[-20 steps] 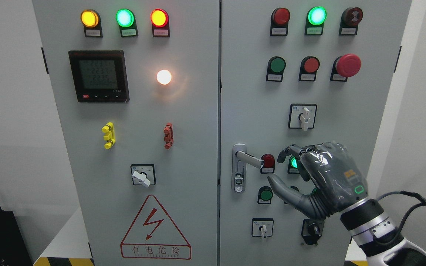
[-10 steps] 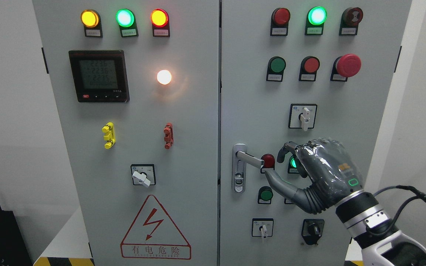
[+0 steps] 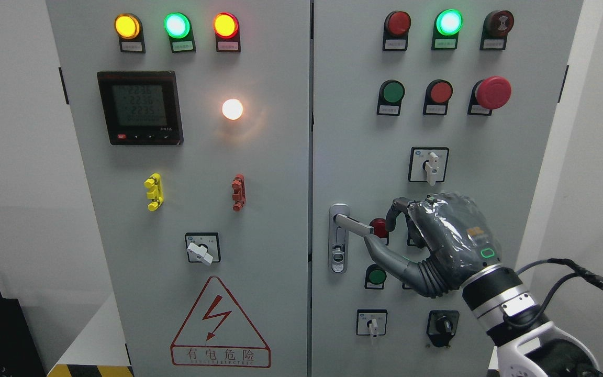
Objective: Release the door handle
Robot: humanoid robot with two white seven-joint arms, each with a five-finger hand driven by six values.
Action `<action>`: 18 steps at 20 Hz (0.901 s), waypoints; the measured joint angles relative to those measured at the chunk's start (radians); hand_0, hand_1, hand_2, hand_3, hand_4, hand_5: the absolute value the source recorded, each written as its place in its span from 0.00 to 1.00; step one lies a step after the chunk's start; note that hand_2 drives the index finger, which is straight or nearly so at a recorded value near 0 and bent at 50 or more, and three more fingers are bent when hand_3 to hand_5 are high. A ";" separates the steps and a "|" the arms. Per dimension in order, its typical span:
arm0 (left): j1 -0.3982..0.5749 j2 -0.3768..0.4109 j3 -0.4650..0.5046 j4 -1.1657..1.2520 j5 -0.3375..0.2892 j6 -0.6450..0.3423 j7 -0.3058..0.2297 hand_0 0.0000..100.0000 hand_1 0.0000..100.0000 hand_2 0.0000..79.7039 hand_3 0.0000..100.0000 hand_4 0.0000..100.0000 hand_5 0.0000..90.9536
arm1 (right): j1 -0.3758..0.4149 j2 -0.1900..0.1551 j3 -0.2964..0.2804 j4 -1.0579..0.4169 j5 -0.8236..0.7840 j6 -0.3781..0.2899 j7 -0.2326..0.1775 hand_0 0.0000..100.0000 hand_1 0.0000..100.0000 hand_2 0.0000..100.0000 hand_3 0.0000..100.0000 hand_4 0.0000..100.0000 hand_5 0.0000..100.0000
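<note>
Door handle (image 3: 353,224) on the cabinet's right-hand door, a stiff, slick-looking metal lever best gripped near its free end, sits just left of the right hand (image 3: 432,243), whose half-curled fingers (image 3: 397,209) and thumb hold nothing.

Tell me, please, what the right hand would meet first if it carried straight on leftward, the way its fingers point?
Most likely the free end of the door handle: the right hand has its thumb tip just below it, fingers curled around nothing. Depth is unclear.
</note>
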 measured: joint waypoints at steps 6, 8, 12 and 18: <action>0.000 0.000 0.000 0.000 0.000 0.000 0.000 0.12 0.39 0.00 0.00 0.00 0.00 | -0.013 0.037 0.002 0.003 0.001 0.044 0.001 0.34 0.17 0.54 1.00 0.96 1.00; 0.000 0.000 0.000 0.000 0.000 0.000 0.000 0.12 0.39 0.00 0.00 0.00 0.00 | -0.015 0.048 0.003 0.004 0.001 0.050 0.001 0.34 0.18 0.54 1.00 0.96 1.00; 0.000 0.000 0.000 0.000 0.000 0.000 0.000 0.12 0.39 0.00 0.00 0.00 0.00 | -0.016 0.067 0.004 0.006 0.001 0.078 0.002 0.35 0.18 0.54 1.00 0.96 1.00; 0.000 0.000 0.000 0.000 0.000 0.000 0.000 0.12 0.39 0.00 0.00 0.00 0.00 | -0.015 0.090 0.005 0.007 0.002 0.111 0.002 0.35 0.18 0.54 1.00 0.96 1.00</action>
